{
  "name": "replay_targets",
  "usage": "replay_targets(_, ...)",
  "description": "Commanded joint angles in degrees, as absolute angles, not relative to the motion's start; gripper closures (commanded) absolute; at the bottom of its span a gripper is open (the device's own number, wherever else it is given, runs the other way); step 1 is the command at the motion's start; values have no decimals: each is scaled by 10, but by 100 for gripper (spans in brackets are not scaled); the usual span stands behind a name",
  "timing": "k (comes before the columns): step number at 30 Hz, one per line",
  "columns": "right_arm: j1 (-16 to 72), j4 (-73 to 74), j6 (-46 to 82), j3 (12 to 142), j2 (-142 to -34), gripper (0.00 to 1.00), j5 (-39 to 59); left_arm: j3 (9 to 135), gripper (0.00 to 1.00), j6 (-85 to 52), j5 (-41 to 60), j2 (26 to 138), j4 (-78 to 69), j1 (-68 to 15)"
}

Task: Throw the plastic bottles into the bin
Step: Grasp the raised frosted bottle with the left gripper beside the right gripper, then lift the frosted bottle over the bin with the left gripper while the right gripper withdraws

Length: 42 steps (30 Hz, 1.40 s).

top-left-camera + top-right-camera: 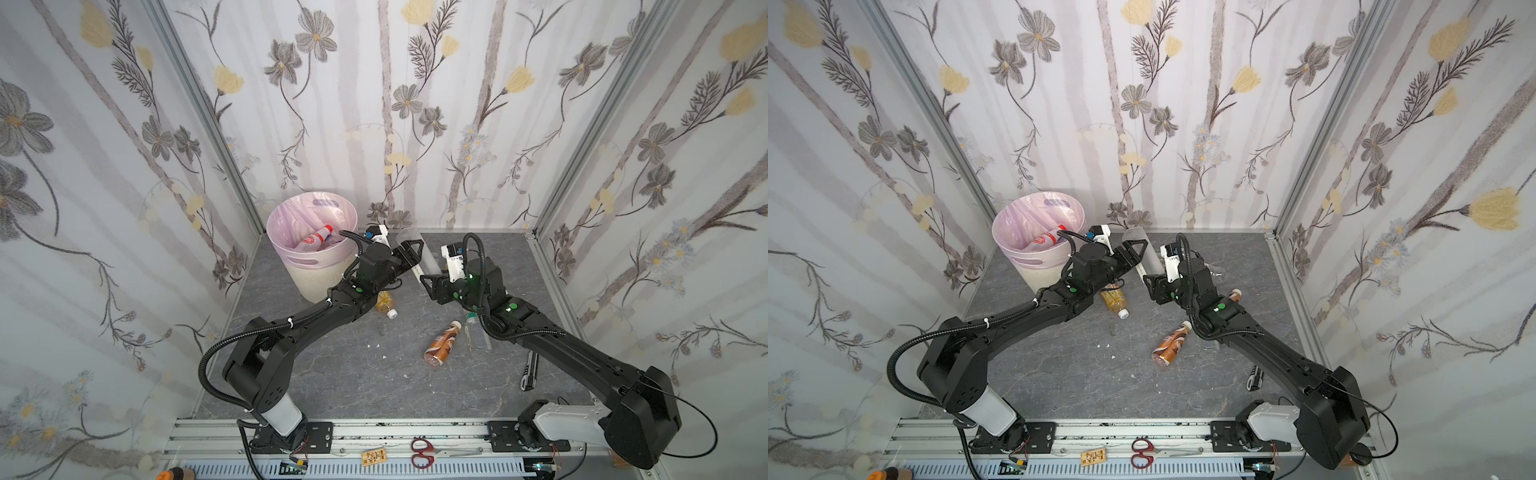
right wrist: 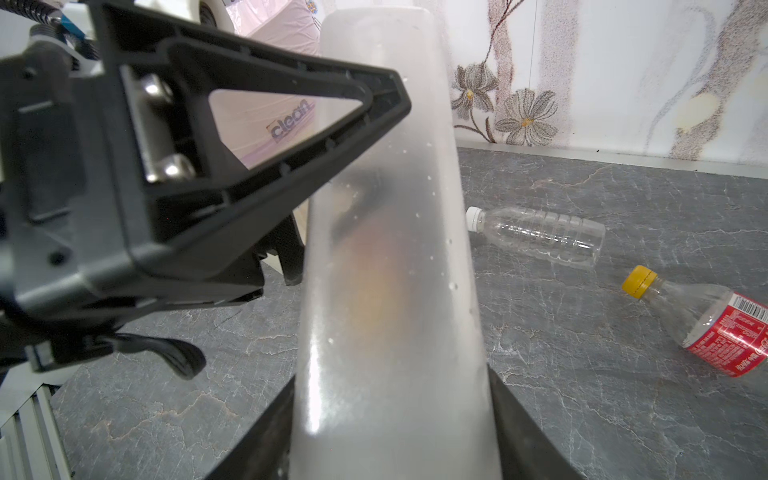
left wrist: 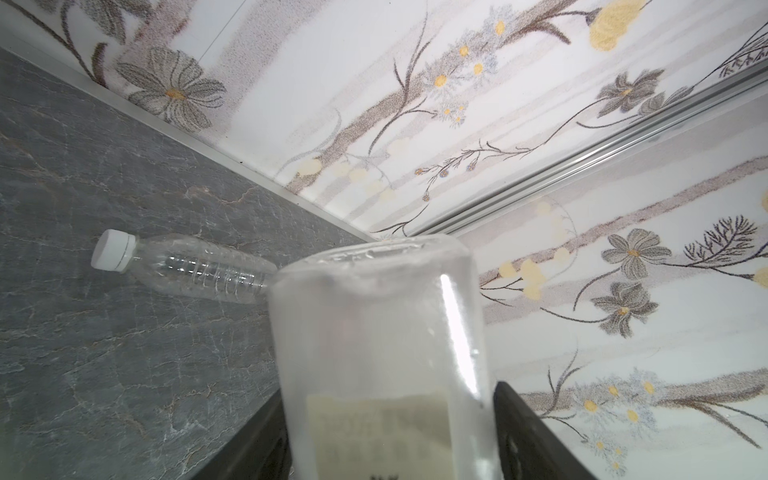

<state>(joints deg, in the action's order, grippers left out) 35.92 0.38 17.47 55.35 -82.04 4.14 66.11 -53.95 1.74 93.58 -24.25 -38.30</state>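
Sitting between both jaws; frosted bottle (image 1: pixel 429 261)

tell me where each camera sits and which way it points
top views: high over the arm bases, looking down and back at the table, bin and both whole arms
left wrist: at the left gripper, looking along the frosted bottle between its own fingers toward a back corner
right wrist: at the right gripper, looking along that bottle between its fingers at the left gripper and bin
shared: both wrist views show a clear bottle lying on the table
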Motion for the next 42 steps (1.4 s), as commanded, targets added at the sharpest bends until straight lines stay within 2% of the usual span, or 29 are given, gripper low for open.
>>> replay_targets(1, 359, 36, 174, 555, -817, 40, 47, 667, 23, -533, 25, 940, -266, -383)
replay_targets(5, 359, 35, 173, 555, -820, 40, 47, 665, 25, -532, 21, 938, -266, -383)
replay_targets(8, 359, 35, 173, 556, -824, 40, 50, 665, 34, -529, 19, 934, -266, -383)
replay_targets(15, 359, 38, 173, 554, -829, 38, 52, 666, 45, -517, 13, 929, -266, -384)
replay_targets(24, 359, 26, 171, 551, -811, 26, 55, 664, 47, -481, 0, 924, -265, -384)
replay_targets(31, 354, 16, 169, 547, -781, 1, 53, 661, 48, -455, -11, 912, -265, -383)
replay_targets(42, 286, 30, 186, 499, -712, 0, 68, 650, 49, -410, -32, 894, -261, -383)
